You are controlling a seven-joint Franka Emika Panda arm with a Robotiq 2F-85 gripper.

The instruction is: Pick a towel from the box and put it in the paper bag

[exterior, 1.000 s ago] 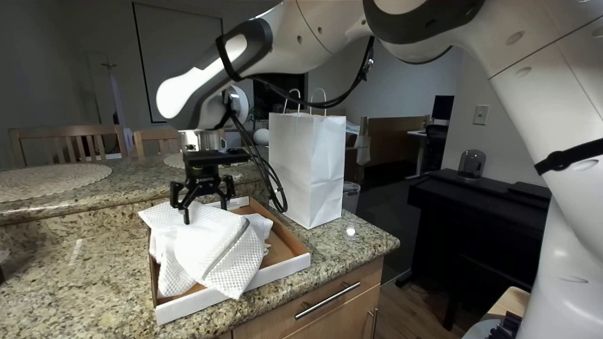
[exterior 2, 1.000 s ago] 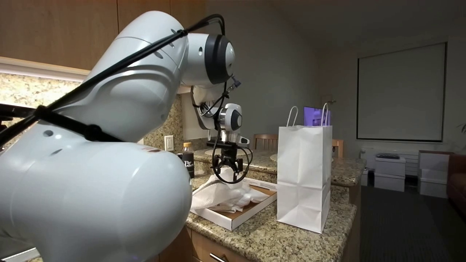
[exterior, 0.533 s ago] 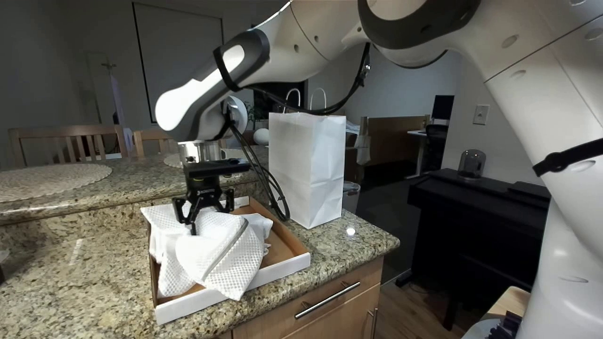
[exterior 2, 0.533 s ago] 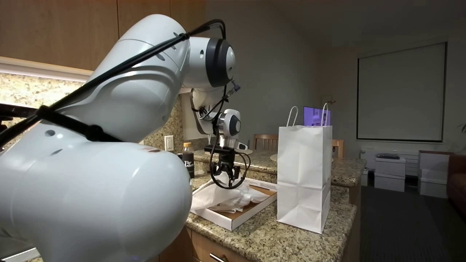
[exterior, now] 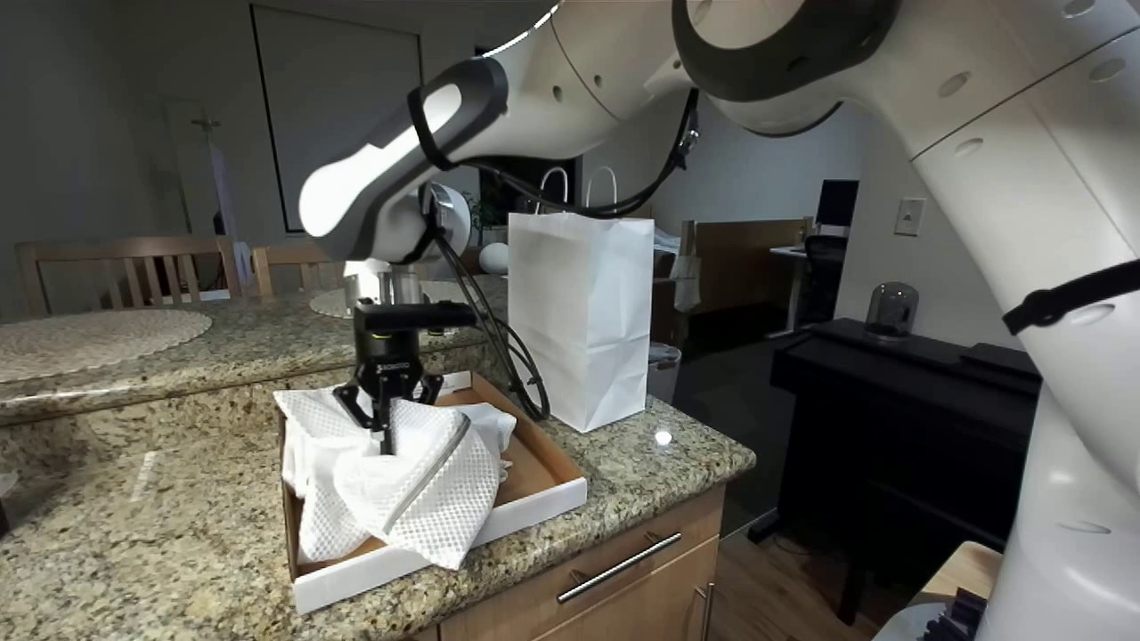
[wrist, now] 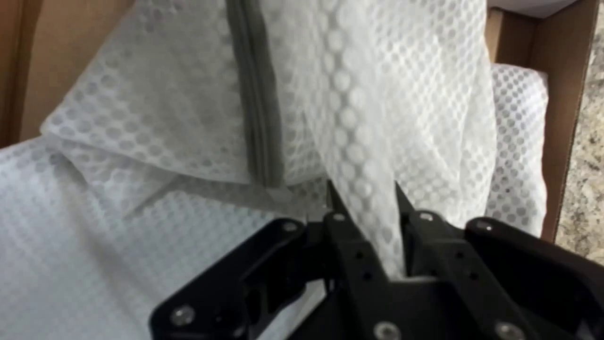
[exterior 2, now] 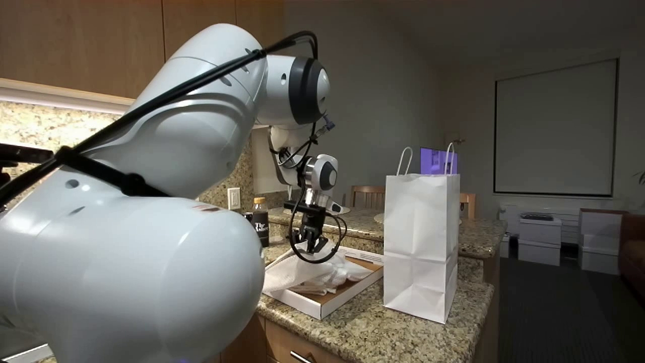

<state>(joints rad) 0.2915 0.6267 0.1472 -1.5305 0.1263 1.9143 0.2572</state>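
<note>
One paper bag (exterior: 583,325), one tray (exterior: 534,512)

I noted the box (exterior: 534,511) on the counter (exterior: 178,543); the towel (exterior: 436,499) lay in it, one corner over its near wall; in both exterior views the paper bag (exterior 2: 418,242) stood right of it; the raised ledge (exterior: 258,347) ran behind.

You are seeing a white, dotted towel (exterior: 396,478) with a grey stripe (wrist: 257,94), a box (exterior: 534,513) brown inside and white outside, a plain white paper bag (exterior 2: 418,237) and a speckled tan counter (exterior: 178,552).
</note>
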